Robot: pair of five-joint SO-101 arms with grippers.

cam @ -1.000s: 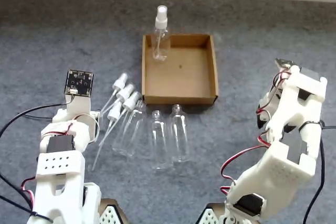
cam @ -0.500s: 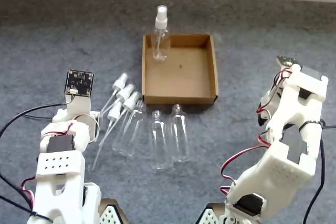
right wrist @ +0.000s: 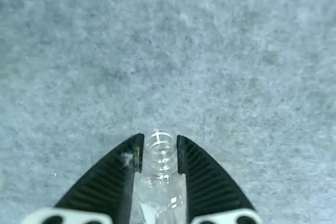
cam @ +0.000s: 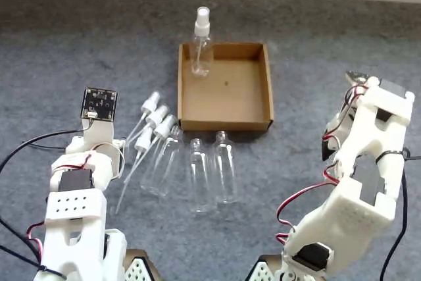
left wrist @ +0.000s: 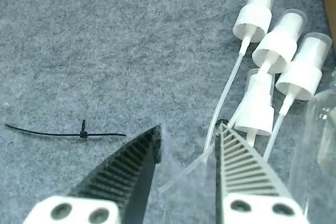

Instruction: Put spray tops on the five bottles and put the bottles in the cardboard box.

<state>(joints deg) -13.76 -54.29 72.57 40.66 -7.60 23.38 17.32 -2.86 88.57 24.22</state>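
Note:
My right gripper (right wrist: 159,150) is shut on the threaded neck of a clear bottle (right wrist: 159,157) with no top, held above the grey carpet. In the high view that arm (cam: 365,156) stands right of the cardboard box (cam: 263,90), with the wrist camera's circuit board showing at its far end. My left gripper (left wrist: 186,139) is open just short of several white spray tops (left wrist: 257,109), and one thin tube lies between its fingers. Three uncapped bottles (cam: 198,176) lie in front of the box. One capped bottle (cam: 202,47) stands in the box's far left corner.
A black cable tie (left wrist: 68,132) lies on the carpet beside the left gripper. The spray tops (cam: 152,122) lie in a cluster left of the box, next to the leftmost bottle (cam: 164,159). Grey carpet (cam: 302,37) covers the whole table.
The right arm has moved slightly with its bottle. The left arm, the box and the loose parts have not moved.

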